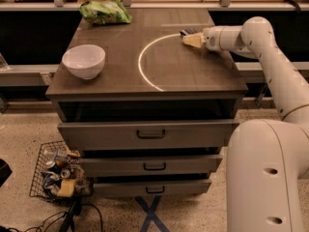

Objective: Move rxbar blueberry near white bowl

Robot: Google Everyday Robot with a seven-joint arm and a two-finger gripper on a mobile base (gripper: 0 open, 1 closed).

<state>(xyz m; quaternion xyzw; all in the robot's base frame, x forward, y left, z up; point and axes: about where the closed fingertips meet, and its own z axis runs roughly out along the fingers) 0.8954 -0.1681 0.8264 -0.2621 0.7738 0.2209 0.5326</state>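
The white bowl (84,60) stands on the left front part of the cabinet top. My gripper (191,39) reaches in from the right and sits low over the far right part of the top, by the bright arc. A small dark flat piece, the rxbar blueberry (187,32), shows just behind the gripper's tip, touching or right beside it; most of it is hidden. The bar is far from the bowl, across the width of the top.
A green snack bag (105,11) lies at the far left corner of the cabinet top (183,76). Below are drawers (150,134). A wire basket of cans (58,175) and cables sit on the floor at left. My white base (268,175) stands at right.
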